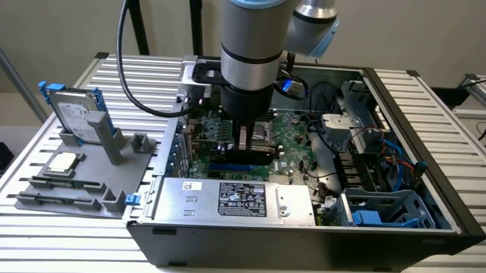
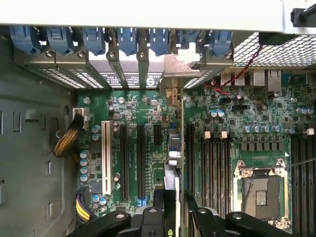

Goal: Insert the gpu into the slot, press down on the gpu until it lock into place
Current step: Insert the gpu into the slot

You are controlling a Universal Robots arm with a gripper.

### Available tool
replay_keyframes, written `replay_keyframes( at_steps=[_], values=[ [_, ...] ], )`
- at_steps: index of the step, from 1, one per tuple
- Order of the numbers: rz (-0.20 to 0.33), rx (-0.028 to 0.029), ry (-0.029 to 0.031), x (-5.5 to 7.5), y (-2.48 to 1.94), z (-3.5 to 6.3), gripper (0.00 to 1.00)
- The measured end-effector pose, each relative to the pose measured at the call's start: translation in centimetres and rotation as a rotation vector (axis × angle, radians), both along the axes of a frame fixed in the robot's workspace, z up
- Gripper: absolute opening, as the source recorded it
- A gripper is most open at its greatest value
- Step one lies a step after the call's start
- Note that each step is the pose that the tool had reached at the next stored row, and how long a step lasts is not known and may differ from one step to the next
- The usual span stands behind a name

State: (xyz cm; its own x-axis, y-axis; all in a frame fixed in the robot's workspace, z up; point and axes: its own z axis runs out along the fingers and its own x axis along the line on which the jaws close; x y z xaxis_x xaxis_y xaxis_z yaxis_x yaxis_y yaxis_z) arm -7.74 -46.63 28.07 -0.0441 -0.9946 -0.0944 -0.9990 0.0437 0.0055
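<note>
Your gripper is clamped on the gpu, 1 thin black card with a glossy shroud. It is held upright on edge, I judge so that its lower edge can meet the connector. The slot, 1 long narrow bright-blue plastic strip, lies just below the hand on the green circuit board. Whether the card is seated, I cannot tell.

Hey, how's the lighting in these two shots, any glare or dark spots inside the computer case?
Exterior view: even room light, a sheen on the silver power supply, shadow under the arm on the green board. Wrist view: the case edge is washed out white, the grey side panel sits dim.
</note>
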Motion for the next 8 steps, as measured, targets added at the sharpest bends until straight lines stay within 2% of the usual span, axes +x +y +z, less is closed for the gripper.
replay_keyframes(
  at_steps=[8],
  values=[
    [0.0, 0.0002, 0.0, 0.01, 0.0, -0.02, 0.26]
  ],
)
